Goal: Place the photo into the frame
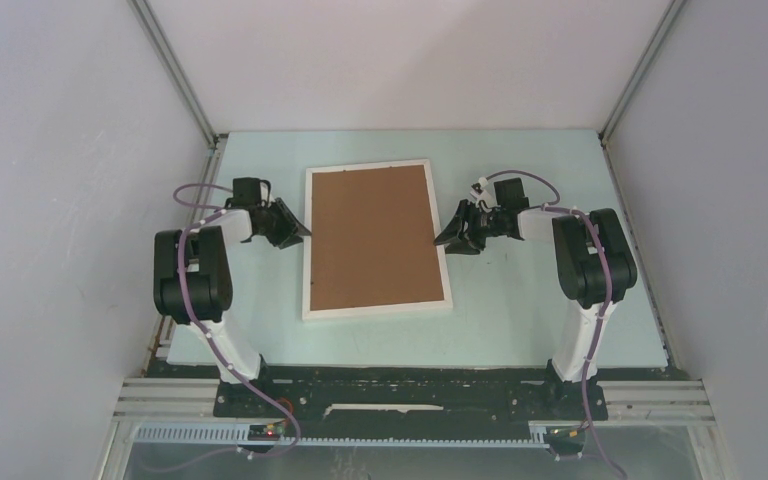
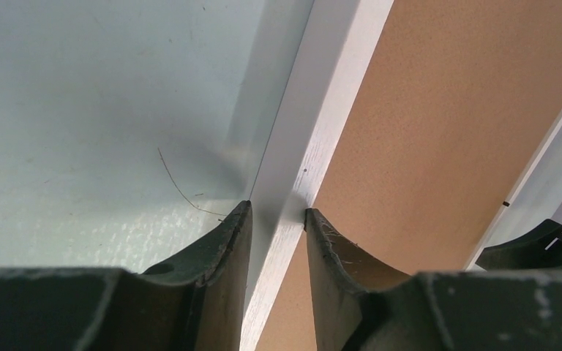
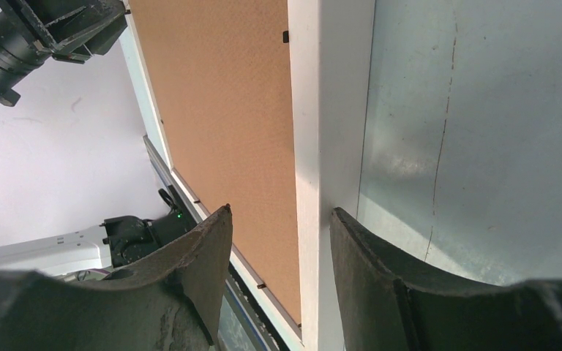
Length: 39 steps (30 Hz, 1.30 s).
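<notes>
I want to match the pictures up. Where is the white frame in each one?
Top external: the frame lies flat in the middle of the picture.
Left wrist: the frame is the white strip slanting up the middle.
Right wrist: the frame is the white strip running straight up the middle.
Shared landmark: the brown backing board inside it.

L arm [image 1: 192, 275], R arm [image 1: 592, 262]: black joints, white links, purple cables [image 1: 200, 190] looping; fingers [image 2: 212, 256] matte black, angular, scuffed.
</notes>
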### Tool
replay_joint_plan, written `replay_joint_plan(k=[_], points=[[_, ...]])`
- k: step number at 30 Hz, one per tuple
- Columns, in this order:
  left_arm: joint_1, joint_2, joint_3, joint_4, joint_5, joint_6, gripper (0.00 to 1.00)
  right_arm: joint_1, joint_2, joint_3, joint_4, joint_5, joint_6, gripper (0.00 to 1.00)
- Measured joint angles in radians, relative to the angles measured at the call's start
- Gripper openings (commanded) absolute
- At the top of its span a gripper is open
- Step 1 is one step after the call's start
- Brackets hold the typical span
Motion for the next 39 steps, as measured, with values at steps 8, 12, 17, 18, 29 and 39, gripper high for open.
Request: replay_joint_plan(k=[8,12,17,18,29,39], points=[[-0.002,-0.009,-0.016,0.012,-0.014,0.004,0.48,0.0,0.0,0.0,-0.001,0.0,-0.002,0.59],[0.013,-0.011,-0.023,0.016,-0.008,0.002,0.47,0.0,0.0,0.0,-0.001,0.0,-0.002,0.59],[0.026,-0.028,-0.061,0.05,0.018,-0.016,0.47,0.0,0.0,0.0,-0.002,0.0,-0.002,0.59],[0.027,-0.03,-0.066,0.054,0.021,-0.02,0.45,0.0,0.0,0.0,-0.002,0.0,-0.002,0.59],[0.029,-0.039,-0.066,0.04,0.004,-0.018,0.42,0.0,0.0,0.0,-0.003,0.0,-0.003,0.59],[0.002,-0.039,-0.052,0.024,-0.03,-0.003,0.39,0.0,0.0,0.0,-0.003,-0.001,-0.007,0.59]])
